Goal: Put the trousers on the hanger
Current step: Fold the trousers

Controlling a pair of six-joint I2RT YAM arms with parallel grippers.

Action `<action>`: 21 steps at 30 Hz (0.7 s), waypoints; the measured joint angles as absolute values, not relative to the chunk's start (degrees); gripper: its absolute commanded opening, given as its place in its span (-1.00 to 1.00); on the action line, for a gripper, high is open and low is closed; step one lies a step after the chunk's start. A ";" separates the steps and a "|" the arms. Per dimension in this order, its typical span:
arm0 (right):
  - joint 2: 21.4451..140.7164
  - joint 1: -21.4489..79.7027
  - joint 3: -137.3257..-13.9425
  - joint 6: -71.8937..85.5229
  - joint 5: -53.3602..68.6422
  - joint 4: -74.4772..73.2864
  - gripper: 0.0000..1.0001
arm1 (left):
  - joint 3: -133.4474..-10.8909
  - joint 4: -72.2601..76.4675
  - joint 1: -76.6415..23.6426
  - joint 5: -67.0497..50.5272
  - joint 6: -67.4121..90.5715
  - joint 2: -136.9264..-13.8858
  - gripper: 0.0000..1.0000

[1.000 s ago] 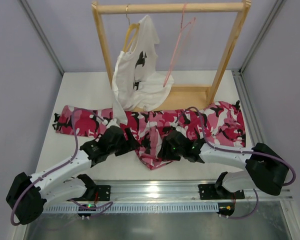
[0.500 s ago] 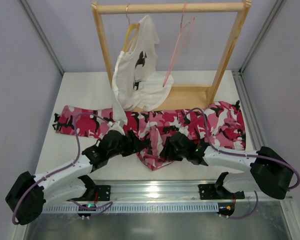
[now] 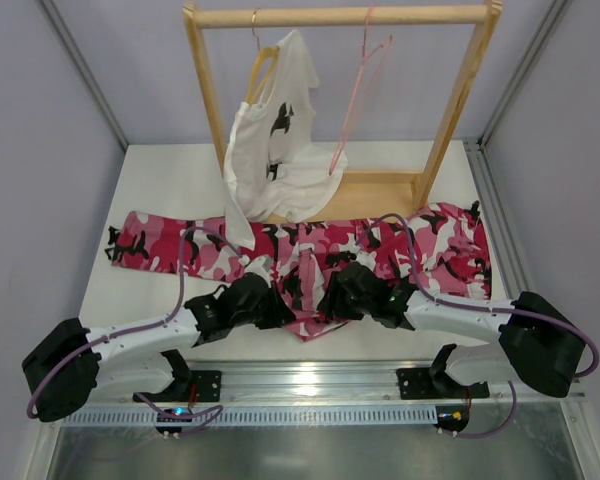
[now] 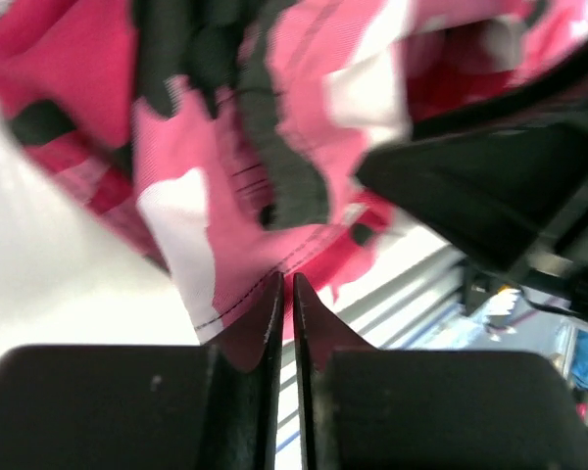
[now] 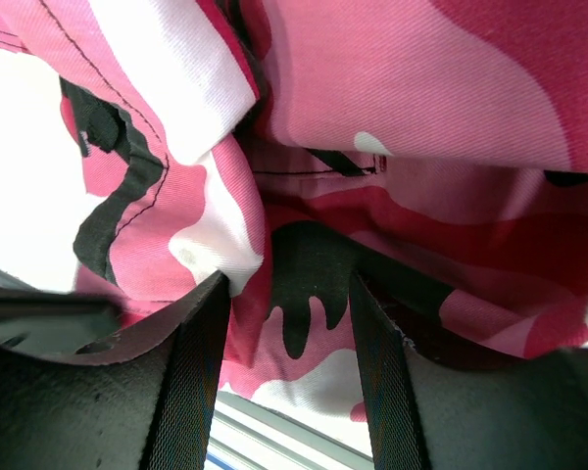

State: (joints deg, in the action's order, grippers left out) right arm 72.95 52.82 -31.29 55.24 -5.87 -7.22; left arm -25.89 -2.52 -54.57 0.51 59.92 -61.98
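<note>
The pink, white and black camouflage trousers (image 3: 420,240) lie spread across the table in front of the rack, with a bunched part sagging toward the near edge. The pink wire hanger (image 3: 355,100) hangs bare from the rack's top bar. My left gripper (image 3: 278,308) is at the bunched part's near left edge. In the left wrist view my left gripper (image 4: 285,284) is shut, its tips empty just over the stitched hem of the trousers (image 4: 274,117). My right gripper (image 3: 332,295) is on the bunch's right side. In the right wrist view my right gripper (image 5: 289,284) stands open with folds of the trousers (image 5: 421,98) between its fingers.
A wooden rack (image 3: 340,16) stands at the back. A white T-shirt (image 3: 275,150) hangs on a wooden hanger (image 3: 263,62) at its left. A metal rail (image 3: 310,380) runs along the near edge. Grey walls close both sides.
My left gripper has slid right and nearer along the trousers' near edge and has gone from open to shut just over the hem. My right gripper has barely shifted.
</note>
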 measured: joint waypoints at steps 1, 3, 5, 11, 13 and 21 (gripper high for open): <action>72.93 52.82 -31.29 55.24 -5.87 -7.11 0.10 | -25.89 -3.22 -54.70 0.91 60.07 -62.57 -0.92; 72.93 52.82 -31.29 55.27 -5.82 -6.87 0.10 | -25.89 -4.89 -54.72 1.58 60.66 -64.49 -0.85; 72.93 52.82 -31.29 55.27 -5.80 -6.72 0.10 | -25.89 -5.93 -54.72 2.20 61.23 -65.84 -0.48; 72.93 52.82 -31.11 55.57 -5.63 -5.56 0.09 | -24.97 -3.88 -54.74 4.27 63.66 -62.78 0.30; 72.95 52.82 -30.81 55.75 -5.34 -4.82 0.08 | -23.49 -1.37 -54.74 5.56 64.82 -60.07 0.41; 72.99 52.82 -30.06 56.07 -4.93 -3.86 0.08 | -20.08 5.13 -54.74 8.75 71.70 -58.02 0.62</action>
